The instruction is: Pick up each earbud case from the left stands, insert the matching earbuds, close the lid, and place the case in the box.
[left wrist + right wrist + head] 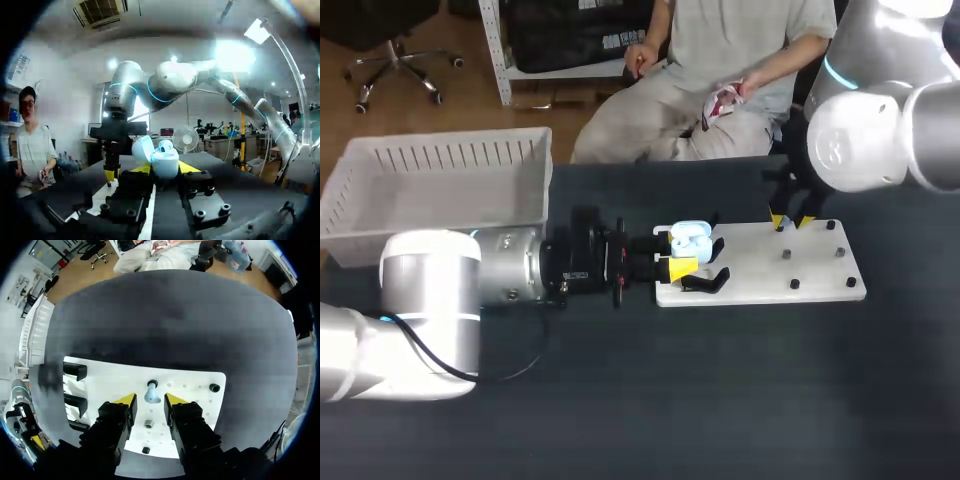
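Box (440, 180), one, white and slatted, sits at the far left of the dark surface (720, 400), which runs broad along the near side. Right of it, the left end effector (673, 254) grips the one earbud case (690, 236), pale blue with its lid up, at the left edge of the white board (820, 275). Three black stands (75, 371) show there. Farther right, the right end effector (150, 401) hangs over the board's far edge, fingers narrowly parted around one pale blue earbud (151, 395), touching neither tip.
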Robot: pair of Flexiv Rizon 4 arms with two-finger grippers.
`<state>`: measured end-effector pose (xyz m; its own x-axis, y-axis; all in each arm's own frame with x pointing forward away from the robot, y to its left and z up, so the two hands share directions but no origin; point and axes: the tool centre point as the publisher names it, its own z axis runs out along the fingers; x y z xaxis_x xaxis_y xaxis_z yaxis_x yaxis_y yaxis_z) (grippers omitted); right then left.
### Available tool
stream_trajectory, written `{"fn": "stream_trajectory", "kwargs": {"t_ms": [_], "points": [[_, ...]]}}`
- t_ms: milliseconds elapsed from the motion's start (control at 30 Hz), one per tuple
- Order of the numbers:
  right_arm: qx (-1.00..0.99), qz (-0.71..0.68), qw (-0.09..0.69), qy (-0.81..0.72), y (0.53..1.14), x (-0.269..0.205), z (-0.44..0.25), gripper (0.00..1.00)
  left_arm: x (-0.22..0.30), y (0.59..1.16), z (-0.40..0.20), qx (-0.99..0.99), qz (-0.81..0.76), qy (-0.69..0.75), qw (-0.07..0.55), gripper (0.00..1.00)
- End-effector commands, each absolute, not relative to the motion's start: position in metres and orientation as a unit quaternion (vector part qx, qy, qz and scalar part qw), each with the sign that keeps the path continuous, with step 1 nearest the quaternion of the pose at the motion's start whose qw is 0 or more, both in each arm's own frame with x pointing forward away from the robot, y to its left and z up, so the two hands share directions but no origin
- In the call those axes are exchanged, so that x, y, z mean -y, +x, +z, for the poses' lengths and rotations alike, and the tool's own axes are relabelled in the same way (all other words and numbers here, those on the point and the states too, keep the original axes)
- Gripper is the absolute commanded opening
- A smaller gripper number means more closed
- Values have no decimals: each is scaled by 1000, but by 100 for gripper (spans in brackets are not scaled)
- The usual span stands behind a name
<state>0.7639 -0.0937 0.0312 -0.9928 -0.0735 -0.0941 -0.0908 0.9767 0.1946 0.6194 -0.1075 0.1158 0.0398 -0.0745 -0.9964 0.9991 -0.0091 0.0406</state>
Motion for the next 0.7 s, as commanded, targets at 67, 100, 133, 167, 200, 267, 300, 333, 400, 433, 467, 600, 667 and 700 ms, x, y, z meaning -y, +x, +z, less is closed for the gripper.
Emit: {"fn": "stream_trajectory", "kwargs": {"t_ms": [67, 100, 133, 167, 200, 267, 300, 333, 400, 433, 467, 600, 667, 700], "points": [[-993, 100, 42, -38, 766, 93, 30, 31, 108, 619, 115, -468, -510, 493, 528, 0], [-993, 101, 42, -37, 766, 93, 29, 27, 108, 619, 115, -468, -510, 493, 528, 0], [-993, 105, 41, -35, 766, 93, 29, 24, 108, 619, 115, -468, -510, 493, 528, 0], [-993, 105, 41, -35, 766, 93, 29, 24, 108, 619, 115, -468, -510, 493, 528, 0], [-993, 105, 42, -35, 766, 93, 29, 24, 108, 619, 115, -468, -510, 493, 528, 0], [-993, 104, 42, -35, 766, 93, 29, 24, 108, 619, 115, -468, -510, 493, 528, 0], [-993, 103, 42, -35, 767, 93, 29, 23, 108, 619, 115, -468, -510, 493, 528, 0], [-993, 104, 42, -34, 767, 93, 29, 23, 108, 619, 115, -468, -510, 493, 528, 0], [-993, 103, 42, -33, 767, 93, 28, 19, 108, 619, 115, -468, -510, 493, 528, 0], [-993, 102, 41, -32, 767, 93, 28, 17, 108, 619, 115, -468, -510, 493, 528, 0], [-994, 101, 40, -31, 767, 93, 27, 17, 108, 619, 115, -468, -510, 493, 528, 0], [-994, 99, 38, -29, 767, 93, 26, 16, 108, 619, 115, -468, -510, 493, 528, 0], [-994, 98, 38, -28, 767, 93, 25, 19, 108, 619, 115, -468, -510, 493, 528, 0], [-994, 97, 38, -27, 767, 93, 25, 18, 108, 619, 115, -468, -510, 493, 528, 0]]}}
